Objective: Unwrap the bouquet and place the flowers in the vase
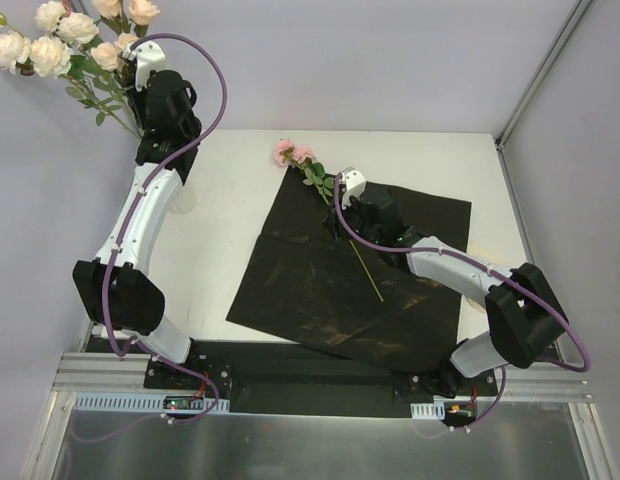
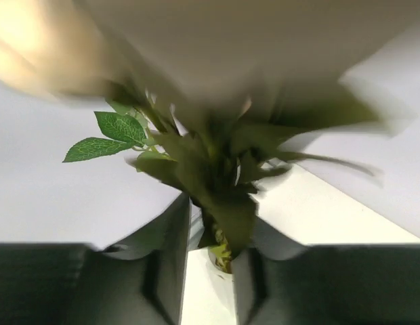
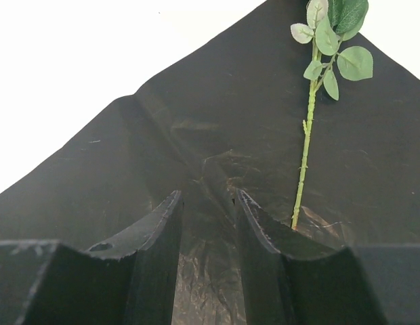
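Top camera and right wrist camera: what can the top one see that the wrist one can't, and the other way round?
Only the top view shows the pink rose head. It also shows the left gripper at the back left, next to a bunch of cream flowers.
Only the right wrist view shows the right gripper close up. Its fingers are apart over the black paper, with nothing between them.
Both show that black paper spread out, with the leafy green stem lying on it.
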Controlling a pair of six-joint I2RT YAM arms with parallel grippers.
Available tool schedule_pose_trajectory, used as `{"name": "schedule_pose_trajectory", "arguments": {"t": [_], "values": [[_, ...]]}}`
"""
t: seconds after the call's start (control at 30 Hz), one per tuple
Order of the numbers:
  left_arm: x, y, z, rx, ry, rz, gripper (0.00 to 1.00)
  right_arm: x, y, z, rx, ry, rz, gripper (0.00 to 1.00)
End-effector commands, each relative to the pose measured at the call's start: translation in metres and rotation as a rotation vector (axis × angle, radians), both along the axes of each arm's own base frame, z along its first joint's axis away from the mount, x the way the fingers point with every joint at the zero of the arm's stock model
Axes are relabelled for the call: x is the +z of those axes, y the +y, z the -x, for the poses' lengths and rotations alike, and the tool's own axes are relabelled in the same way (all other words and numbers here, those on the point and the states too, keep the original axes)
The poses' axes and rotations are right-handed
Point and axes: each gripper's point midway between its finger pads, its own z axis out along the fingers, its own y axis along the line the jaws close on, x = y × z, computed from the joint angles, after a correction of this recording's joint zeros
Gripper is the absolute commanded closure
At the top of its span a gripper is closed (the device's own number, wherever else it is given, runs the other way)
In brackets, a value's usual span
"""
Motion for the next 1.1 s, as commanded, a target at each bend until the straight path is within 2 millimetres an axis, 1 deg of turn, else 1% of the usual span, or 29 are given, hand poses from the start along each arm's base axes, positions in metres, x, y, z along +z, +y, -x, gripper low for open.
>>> {"name": "schedule_pose_trajectory", "arguments": {"t": [0.0,0.03,0.07,0.1,0.17,0.2,0.23,0.27,0.33,0.37,0.4,0.43,0.53,0.57,0.6,0.63,0.67,0.7,0.73,0.77,0.8,0.83,0.87,0.9,0.93,0.97,1.0,1.03,1.07], "values": [[-0.005,0.002,0.001,0.016,-0.025,0.037,0.64,0.019,0.006,-0.008,0.011,-0.040,-0.021,0.61],[-0.007,0.002,0.001,0.011,-0.020,0.040,0.56,0.017,0.005,-0.008,0.009,-0.036,-0.018,0.61],[-0.007,0.002,0.003,0.008,-0.024,0.044,0.44,0.018,0.006,-0.008,0.009,-0.037,-0.019,0.61],[-0.012,0.001,0.005,0.007,-0.013,0.050,0.38,0.016,0.006,-0.008,0.012,-0.033,-0.017,0.61],[-0.012,0.001,0.009,0.001,-0.014,0.060,0.25,0.015,0.007,-0.008,0.015,-0.029,-0.015,0.61],[-0.018,0.000,0.012,-0.002,-0.001,0.074,0.17,0.015,0.006,-0.009,0.012,-0.031,-0.011,0.61],[-0.018,-0.003,0.013,-0.019,-0.005,0.087,0.12,0.014,0.007,-0.008,0.016,-0.028,-0.012,0.61],[-0.016,-0.004,0.020,-0.031,-0.005,0.099,0.08,0.015,0.007,-0.009,0.013,-0.028,-0.012,0.61],[-0.025,-0.010,0.027,-0.054,0.007,0.144,0.02,0.014,0.006,-0.009,0.013,-0.028,-0.005,0.61],[-0.021,-0.015,0.034,-0.091,-0.007,0.171,0.02,0.014,0.006,-0.010,0.012,-0.030,-0.001,0.61],[-0.025,-0.021,0.036,-0.118,-0.022,0.222,0.01,0.012,0.005,-0.011,0.007,-0.027,0.010,0.61],[-0.033,-0.027,0.041,-0.154,0.010,0.248,0.01,0.011,0.004,-0.011,0.002,-0.025,0.017,0.61],[-0.039,-0.059,0.050,-0.344,0.009,0.369,0.01,0.006,-0.002,-0.016,-0.015,-0.015,0.034,0.61],[-0.044,-0.077,0.056,-0.444,0.033,0.410,0.01,0.002,-0.004,-0.015,-0.013,0.001,0.046,0.62],[-0.046,-0.086,0.059,-0.488,0.036,0.446,0.01,-0.005,-0.008,-0.020,-0.025,0.022,0.061,0.61],[-0.044,-0.094,0.065,-0.538,0.034,0.469,0.01,-0.003,-0.008,-0.025,-0.032,0.027,0.066,0.61],[-0.055,-0.114,0.068,-0.636,0.070,0.513,0.01,-0.012,-0.013,-0.026,-0.046,0.058,0.097,0.61],[-0.058,-0.124,0.070,-0.682,0.076,0.549,0.01,-0.025,-0.018,-0.031,-0.059,0.092,0.127,0.61],[-0.062,-0.136,0.072,-0.737,0.094,0.580,0.01,-0.031,-0.021,-0.033,-0.065,0.112,0.143,0.61],[-0.071,-0.147,0.073,-0.785,0.125,0.612,0.02,-0.030,-0.023,-0.037,-0.073,0.133,0.159,0.61],[-0.076,-0.170,0.077,-0.895,0.161,0.672,0.03,-0.043,-0.028,-0.044,-0.088,0.161,0.181,0.61],[-0.087,-0.181,0.075,-0.932,0.201,0.711,0.04,-0.051,-0.031,-0.044,-0.090,0.195,0.205,0.61],[-0.097,-0.194,0.077,-0.973,0.241,0.744,0.06,-0.052,-0.034,-0.047,-0.098,0.222,0.231,0.61],[-0.105,-0.207,0.078,-1.013,0.275,0.779,0.07,-0.067,-0.038,-0.050,-0.104,0.258,0.261,0.61],[-0.121,-0.224,0.077,-1.062,0.340,0.808,0.08,-0.071,-0.039,-0.051,-0.105,0.280,0.275,0.62],[-0.128,-0.235,0.078,-1.094,0.375,0.814,0.09,-0.081,-0.041,-0.054,-0.104,0.321,0.294,0.62],[-0.137,-0.253,0.083,-1.147,0.423,0.795,0.11,-0.085,-0.042,-0.054,-0.106,0.341,0.305,0.62],[-0.152,-0.265,0.082,-1.169,0.478,0.802,0.11,-0.089,-0.042,-0.055,-0.106,0.358,0.315,0.62],[-0.159,-0.272,0.083,-1.186,0.506,0.795,0.11,-0.100,-0.044,-0.053,-0.105,0.398,0.340,0.62]]}}
